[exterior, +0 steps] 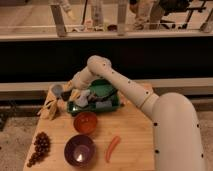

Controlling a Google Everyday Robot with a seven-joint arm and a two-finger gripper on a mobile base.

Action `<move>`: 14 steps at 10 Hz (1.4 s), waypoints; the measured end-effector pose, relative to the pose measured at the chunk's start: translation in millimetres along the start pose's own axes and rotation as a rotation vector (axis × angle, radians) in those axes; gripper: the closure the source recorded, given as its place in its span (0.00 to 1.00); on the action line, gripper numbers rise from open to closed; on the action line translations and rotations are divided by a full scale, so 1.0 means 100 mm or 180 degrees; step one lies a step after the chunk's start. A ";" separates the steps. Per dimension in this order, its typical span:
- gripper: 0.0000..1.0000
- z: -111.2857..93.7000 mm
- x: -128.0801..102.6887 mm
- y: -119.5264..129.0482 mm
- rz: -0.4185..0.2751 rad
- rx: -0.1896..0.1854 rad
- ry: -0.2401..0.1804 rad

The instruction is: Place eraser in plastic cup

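Note:
The plastic cup [56, 90] is short, pale and translucent and stands at the back left of the wooden table [135, 132]. My gripper [68, 91] is at the end of the white arm [120, 82], well above the table just right of the cup, between it and the green tray [100, 95]. I cannot make out the eraser; it may be hidden at the gripper.
The green tray holds several grey and white items. An orange-red bowl [86, 121] sits in front of it, with a purple bowl [80, 149] nearer still. Dark grapes [40, 146] lie front left, a red chili [112, 148] front right, and yellowish pieces [50, 108] left.

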State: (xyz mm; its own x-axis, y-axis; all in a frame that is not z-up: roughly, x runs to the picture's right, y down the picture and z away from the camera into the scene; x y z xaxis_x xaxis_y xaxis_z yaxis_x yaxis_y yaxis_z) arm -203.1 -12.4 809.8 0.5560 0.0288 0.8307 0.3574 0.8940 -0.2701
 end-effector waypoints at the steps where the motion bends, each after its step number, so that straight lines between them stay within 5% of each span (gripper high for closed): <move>1: 0.98 0.03 0.02 -0.13 -0.0006 0.0060 -0.0115; 6: 0.98 0.37 0.00 -0.66 -0.0081 0.0113 -0.0805; 12: 0.98 0.44 0.07 -0.67 -0.0015 0.0099 -0.0878; 13: 0.98 0.45 0.08 -0.70 0.0007 0.0123 -0.0916; 14: 0.98 0.56 0.09 -0.78 0.0052 0.0249 -0.1088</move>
State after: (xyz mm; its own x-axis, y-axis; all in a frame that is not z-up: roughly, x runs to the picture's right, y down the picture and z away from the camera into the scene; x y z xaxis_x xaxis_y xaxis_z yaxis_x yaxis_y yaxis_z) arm -268.0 -57.4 865.5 0.2731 0.1796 0.9450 0.2846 0.9233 -0.2578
